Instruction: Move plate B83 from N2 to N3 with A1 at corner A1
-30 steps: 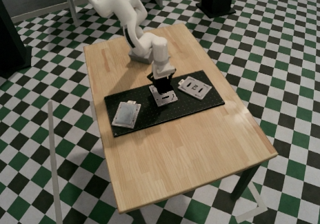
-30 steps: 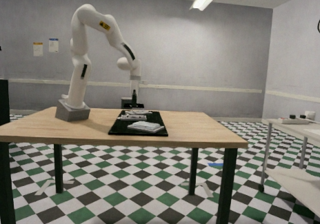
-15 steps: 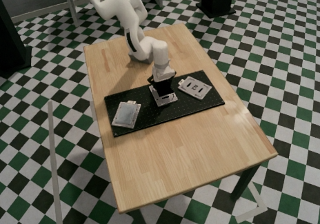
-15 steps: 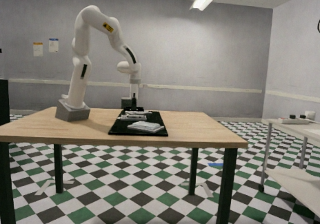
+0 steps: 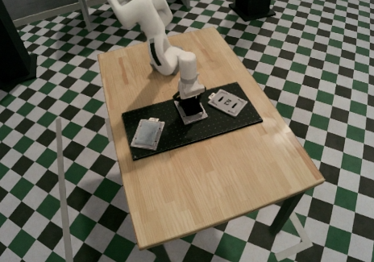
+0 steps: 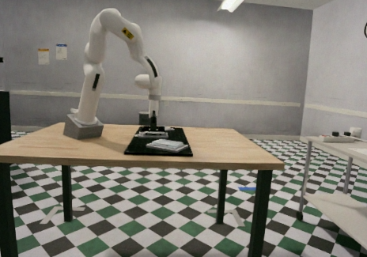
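A black deck (image 5: pixel 191 120) lies on the wooden table. My gripper (image 5: pixel 190 106) points straight down over the middle nest and is shut on the plate there, which I take to be B83 (image 5: pixel 193 114). The plate sits low, at or just above its nest; I cannot tell whether it is lifted. The gripper also shows in the side view (image 6: pixel 153 127). The right nest (image 5: pixel 227 101) is empty, with printed marks on its face and a small sign at its left corner. The left nest holds a grey-blue plate (image 5: pixel 147 134), nearest in the side view (image 6: pixel 168 145). The labels are too small to read.
The arm's base (image 6: pixel 83 130) stands on the table behind the deck. Another table (image 6: pixel 340 140) with small items stands off to the right. Dark cabinets stand on the floor at the back.
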